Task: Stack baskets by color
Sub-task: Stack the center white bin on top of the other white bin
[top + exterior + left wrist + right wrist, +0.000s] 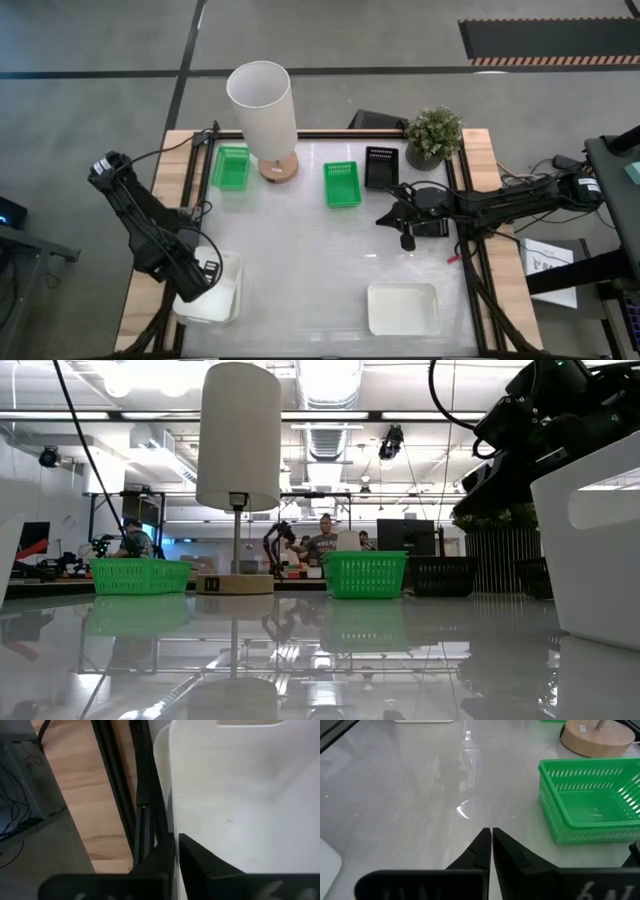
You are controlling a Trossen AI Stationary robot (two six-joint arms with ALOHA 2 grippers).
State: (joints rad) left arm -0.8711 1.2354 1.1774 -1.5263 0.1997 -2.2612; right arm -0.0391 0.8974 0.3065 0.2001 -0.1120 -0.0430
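A white basket (218, 292) sits at the table's near left, with my left gripper (196, 276) shut on its left wall. A second white basket (403, 308) lies at the near right and shows close in the low view (595, 550). Two green baskets (232, 167) (342, 184) and a black basket (381, 167) rest on their bases along the far side. My right gripper (491, 836) hangs shut over the table's right middle (392, 216), beside the nearer green basket (592, 800), touching nothing. My left gripper (175, 845) pinches the white basket's left side wall (172, 822), one finger inside the basket (205, 862) and one outside. The fingers come from above, pointing down. Whether the basket is lifted off the table I cannot tell.
A tall white lamp (260, 105) on a wooden foot stands between the green baskets at the far side. A potted plant (433, 135) stands at the far right corner. Black frame rails (142, 795) run along the table's left edge, next to the held basket.
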